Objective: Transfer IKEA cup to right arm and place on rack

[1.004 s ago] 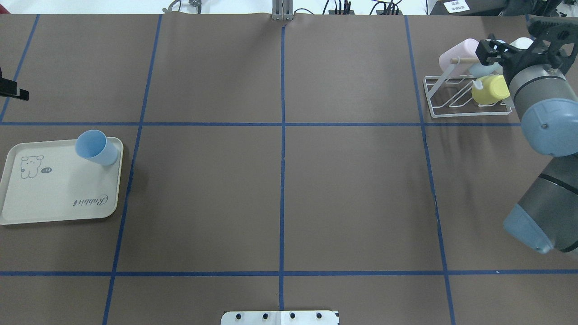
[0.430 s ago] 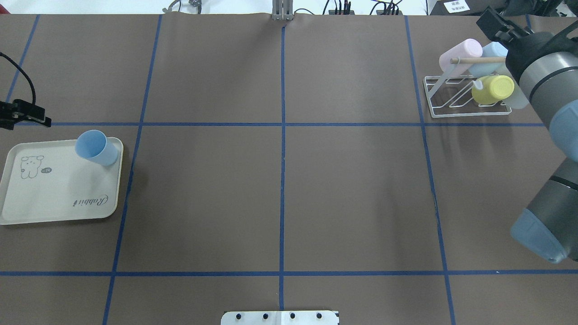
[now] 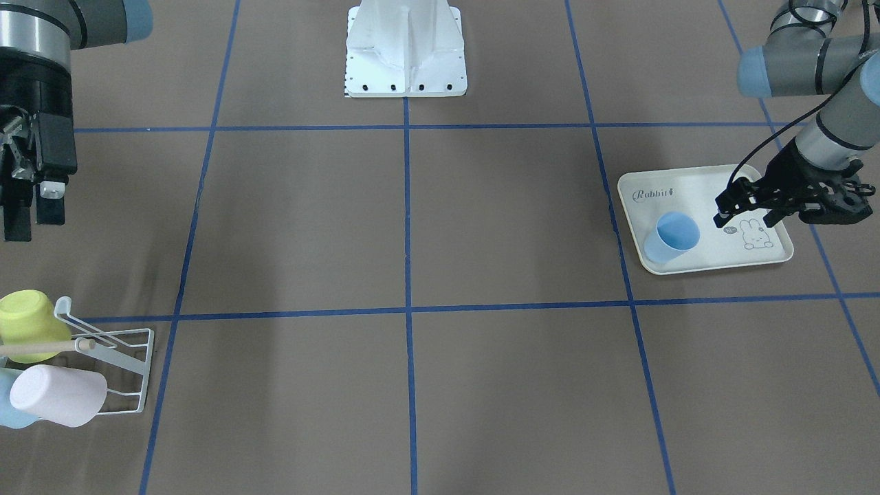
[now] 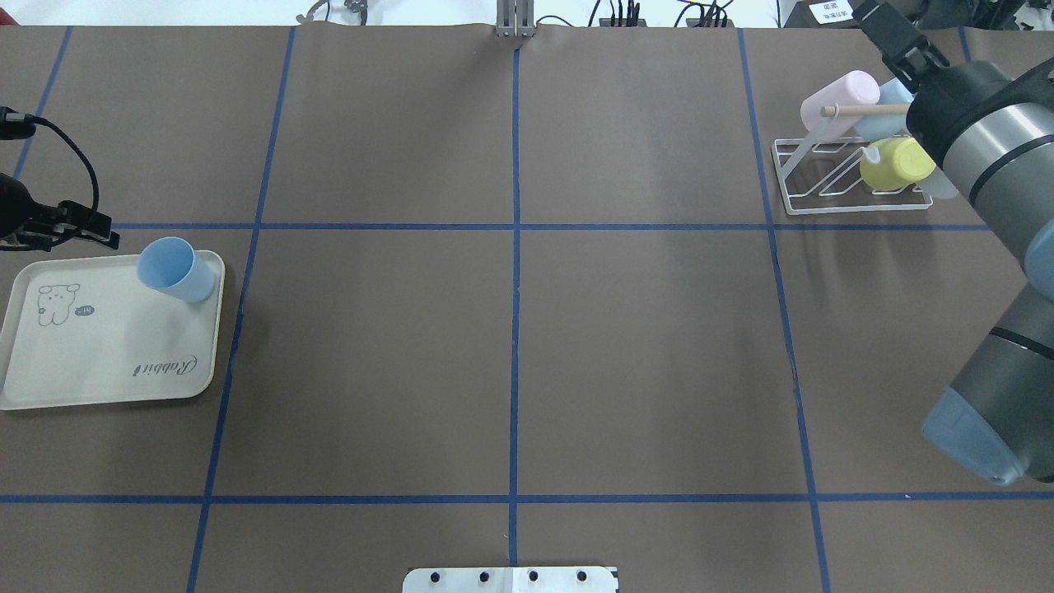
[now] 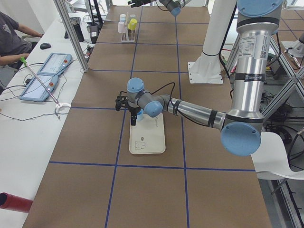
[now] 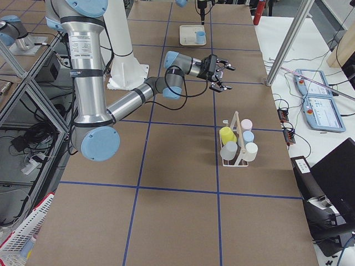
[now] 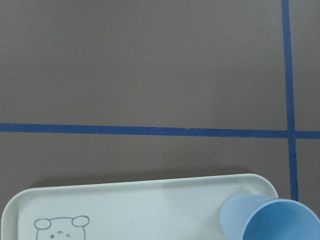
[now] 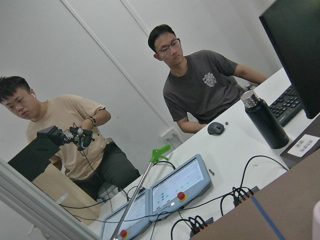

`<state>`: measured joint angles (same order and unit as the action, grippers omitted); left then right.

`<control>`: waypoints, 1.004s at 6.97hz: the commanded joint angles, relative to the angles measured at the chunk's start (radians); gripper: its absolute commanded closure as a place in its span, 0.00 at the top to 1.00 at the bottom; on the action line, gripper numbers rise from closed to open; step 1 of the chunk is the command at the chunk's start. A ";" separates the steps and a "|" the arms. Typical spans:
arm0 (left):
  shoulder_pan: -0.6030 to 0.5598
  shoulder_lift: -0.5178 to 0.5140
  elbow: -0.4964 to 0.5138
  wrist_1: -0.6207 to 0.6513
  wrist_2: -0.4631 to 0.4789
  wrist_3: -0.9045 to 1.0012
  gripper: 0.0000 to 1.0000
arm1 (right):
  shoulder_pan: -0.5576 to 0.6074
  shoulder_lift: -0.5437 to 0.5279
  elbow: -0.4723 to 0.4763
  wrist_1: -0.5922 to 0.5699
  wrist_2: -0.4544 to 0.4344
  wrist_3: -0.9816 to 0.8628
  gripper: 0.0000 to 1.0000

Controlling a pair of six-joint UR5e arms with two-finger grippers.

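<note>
The cup (image 4: 174, 268) stands on the tray's (image 4: 107, 354) corner, well apart from the rack (image 4: 827, 177).

The left tool (image 3: 720, 208) is held low with jaws spread; the right tool (image 3: 32, 229) is raised, jaws likewise parted.

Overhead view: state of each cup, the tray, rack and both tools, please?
blue cup, upright on the tray, ungripped
tray, lying flat, holding one cup
rack, loaded with cups
left tool, open, empty, near blue cup
right tool, open, empty, in the air
</note>
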<state>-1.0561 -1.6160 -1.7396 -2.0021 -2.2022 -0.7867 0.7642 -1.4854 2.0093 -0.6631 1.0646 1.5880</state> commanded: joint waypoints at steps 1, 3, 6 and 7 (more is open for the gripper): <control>0.031 -0.030 0.002 0.023 0.003 -0.008 1.00 | -0.054 0.007 -0.007 0.098 0.002 0.088 1.00; 0.054 -0.044 0.009 0.025 0.004 -0.043 1.00 | -0.077 0.007 -0.017 0.131 0.002 0.089 1.00; 0.096 -0.050 0.018 0.026 0.044 -0.048 0.99 | -0.086 0.007 -0.020 0.132 0.002 0.089 1.00; 0.099 -0.054 0.032 0.026 0.045 -0.048 0.98 | -0.088 0.010 -0.027 0.134 0.003 0.089 1.00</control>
<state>-0.9680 -1.6656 -1.7192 -1.9760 -2.1675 -0.8335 0.6793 -1.4778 1.9880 -0.5308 1.0664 1.6766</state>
